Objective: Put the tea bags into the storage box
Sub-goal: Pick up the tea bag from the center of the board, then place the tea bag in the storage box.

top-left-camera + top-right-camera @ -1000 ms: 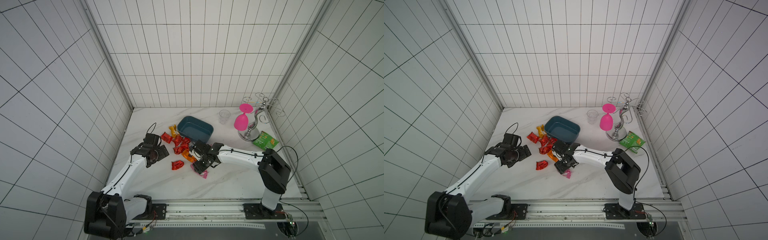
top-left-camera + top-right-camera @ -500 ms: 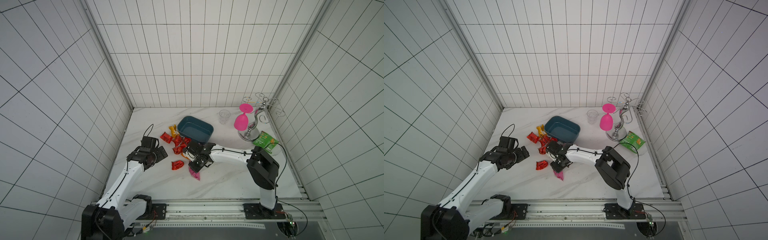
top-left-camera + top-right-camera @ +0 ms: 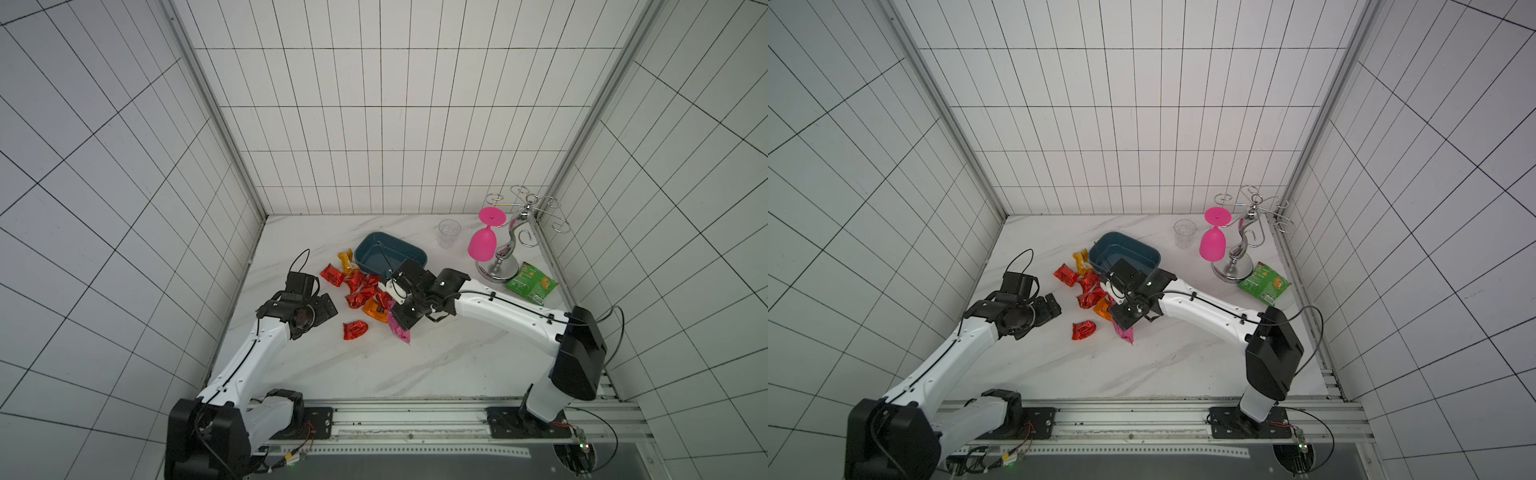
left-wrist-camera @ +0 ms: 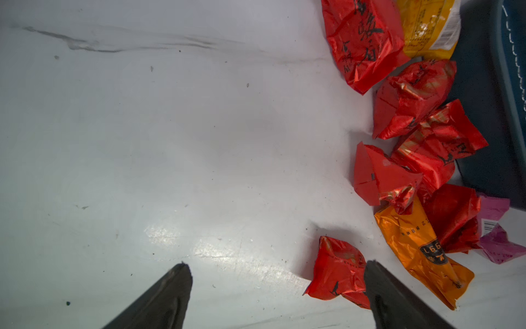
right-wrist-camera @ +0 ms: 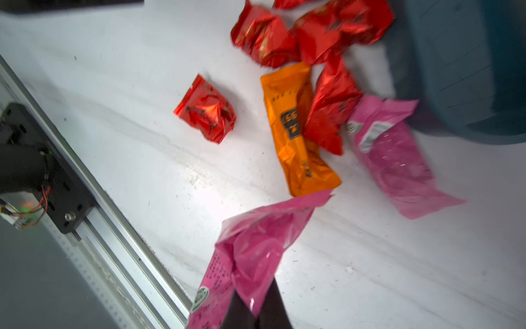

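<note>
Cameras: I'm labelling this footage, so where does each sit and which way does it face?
Top views: high above the front rail, looking down at the table; both arms show.
Left wrist: looks past the open left end effector at the tea bags; both fingers show.
Right wrist: faces table and rail; right end effector shows, shut on a pink tea bag.
Shared: both wrist views show the orange tea bag.

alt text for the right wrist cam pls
The right hand is shut on a pink tea bag. Beyond it on the white table lie a second pink tea bag, an orange tea bag and red tea bags, next to the teal storage box.
</note>
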`<action>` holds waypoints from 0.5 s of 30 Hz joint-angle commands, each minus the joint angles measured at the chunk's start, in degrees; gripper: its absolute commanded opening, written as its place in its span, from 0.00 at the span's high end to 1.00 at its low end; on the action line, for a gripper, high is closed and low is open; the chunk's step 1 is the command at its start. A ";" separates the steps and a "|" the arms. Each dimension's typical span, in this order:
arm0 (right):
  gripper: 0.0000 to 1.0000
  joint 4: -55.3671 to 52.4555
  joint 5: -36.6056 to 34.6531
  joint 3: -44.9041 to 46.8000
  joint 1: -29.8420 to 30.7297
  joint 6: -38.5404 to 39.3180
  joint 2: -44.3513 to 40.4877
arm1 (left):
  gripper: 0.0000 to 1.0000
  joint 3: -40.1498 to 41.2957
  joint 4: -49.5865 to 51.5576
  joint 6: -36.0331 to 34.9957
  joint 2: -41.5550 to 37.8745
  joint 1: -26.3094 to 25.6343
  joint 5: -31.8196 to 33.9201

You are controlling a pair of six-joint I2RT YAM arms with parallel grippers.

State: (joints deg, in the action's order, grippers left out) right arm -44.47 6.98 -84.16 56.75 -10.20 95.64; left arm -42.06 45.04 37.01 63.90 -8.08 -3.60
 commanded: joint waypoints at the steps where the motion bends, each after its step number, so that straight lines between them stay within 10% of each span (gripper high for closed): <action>1: 1.00 -2.25 -0.66 -5.34 -6.39 -1.20 0.97 | 0.02 -2.86 -1.54 -0.31 1.75 0.16 -4.29; 15: 1.00 -1.77 -0.96 -29.61 -18.25 -0.47 24.13 | 0.03 -10.68 -2.26 1.15 10.53 -0.36 -9.63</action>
State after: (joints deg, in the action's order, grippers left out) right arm -44.91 6.33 -109.36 39.31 -9.72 116.38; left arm -51.44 43.42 38.02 74.24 -8.21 -12.29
